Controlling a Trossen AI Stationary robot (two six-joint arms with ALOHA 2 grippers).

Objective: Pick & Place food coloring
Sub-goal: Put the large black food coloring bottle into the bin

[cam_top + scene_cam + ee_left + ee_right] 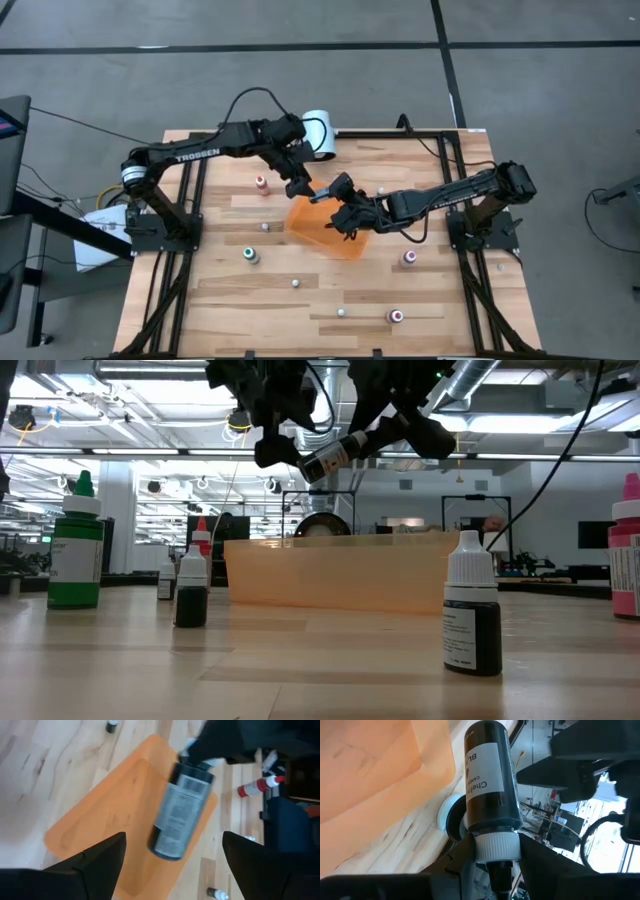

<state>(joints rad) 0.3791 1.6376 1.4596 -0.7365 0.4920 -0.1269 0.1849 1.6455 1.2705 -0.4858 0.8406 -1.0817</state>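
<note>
A dark food coloring bottle (328,458) with a white cap is held in the air above the orange tray (325,230), which lies flat near the table's middle. My right gripper (340,194) reaches in from the table's right and is shut on it. My left gripper (173,840) is open, coming from the left. Its fingers stand on either side of the bottle's bottom end (167,851) without touching it. Other small bottles stand around the tray: red (261,183), green (250,255) and pink (409,257). My right gripper pinches the dark bottle by its white cap (493,845) between the two fingers. The fingers come roughly level from the table's right, in line with the bottle. The bottle sticks out beyond the fingertips, lifted clear over the tray and tilted, with its bottom end (312,466) lower.
A large white cylinder (320,133) lies at the table's far edge behind the left arm. Another pink bottle (396,316) and several tiny pale bottles stand toward the near edge. In the low view a dark bottle (470,615) and a green one (75,550) stand nearest the camera.
</note>
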